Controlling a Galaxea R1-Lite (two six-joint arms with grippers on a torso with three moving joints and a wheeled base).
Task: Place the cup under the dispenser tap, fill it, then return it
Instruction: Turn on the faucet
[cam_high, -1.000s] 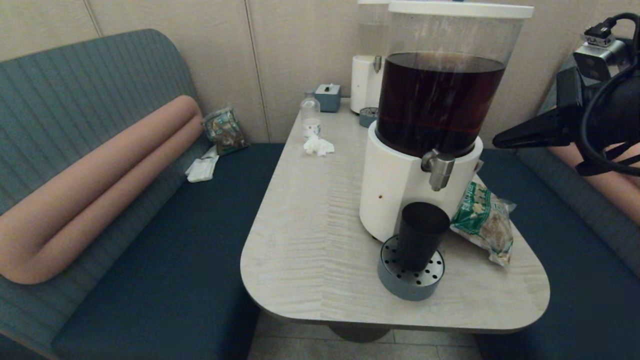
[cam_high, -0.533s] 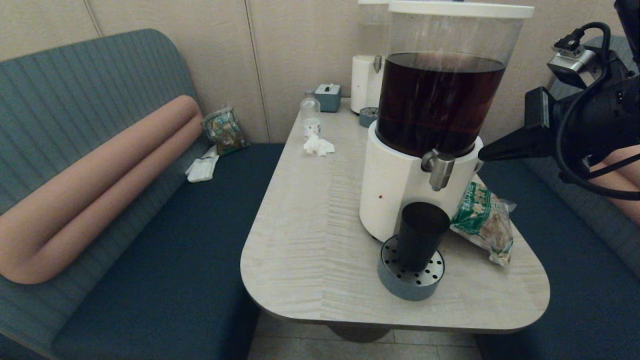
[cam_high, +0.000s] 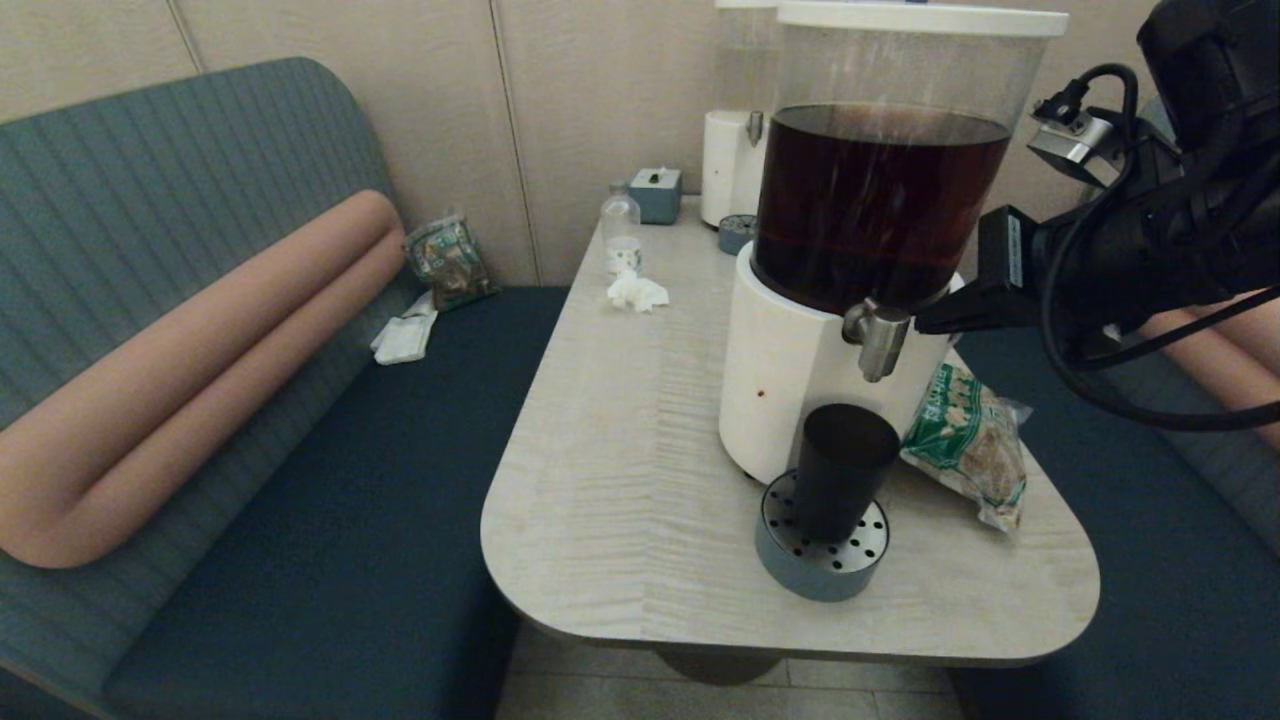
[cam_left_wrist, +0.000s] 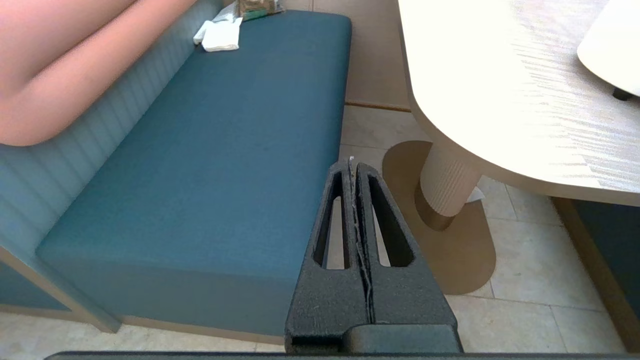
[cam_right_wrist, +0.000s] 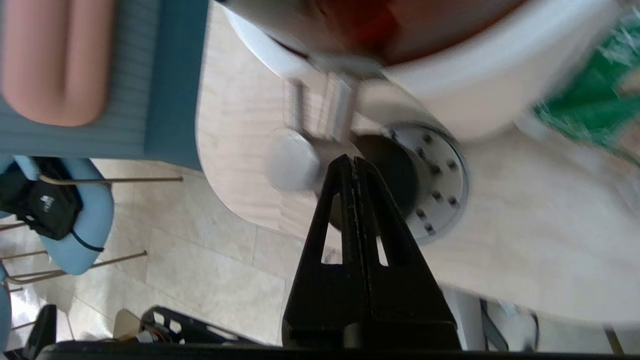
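The black cup (cam_high: 843, 470) stands upright on the round blue-grey drip tray (cam_high: 790, 567), right below the silver dispenser tap (cam_high: 878, 338) of the big dispenser (cam_high: 800, 380) with its dark brown drink. My right gripper (cam_high: 922, 326) is shut and empty, its tip just right of the tap at tap height. The right wrist view has the tap (cam_right_wrist: 320, 112), the cup (cam_right_wrist: 390, 172) and the tray (cam_right_wrist: 445, 195) just beyond the shut gripper (cam_right_wrist: 353, 161). My left gripper (cam_left_wrist: 352, 165) is shut, parked above table height, in front of the table beside the blue bench.
A green snack bag (cam_high: 970, 440) lies right of the dispenser base. Further back on the table (cam_high: 620, 450) are a crumpled tissue (cam_high: 636, 291), a small bottle (cam_high: 620, 232), a tissue box (cam_high: 655, 193) and a slimmer white dispenser (cam_high: 730, 165). Blue benches flank the table.
My right arm has swung left and slightly down, bringing its shut gripper from just right of the dispenser to just beside the tap. The cup and tray have not moved.
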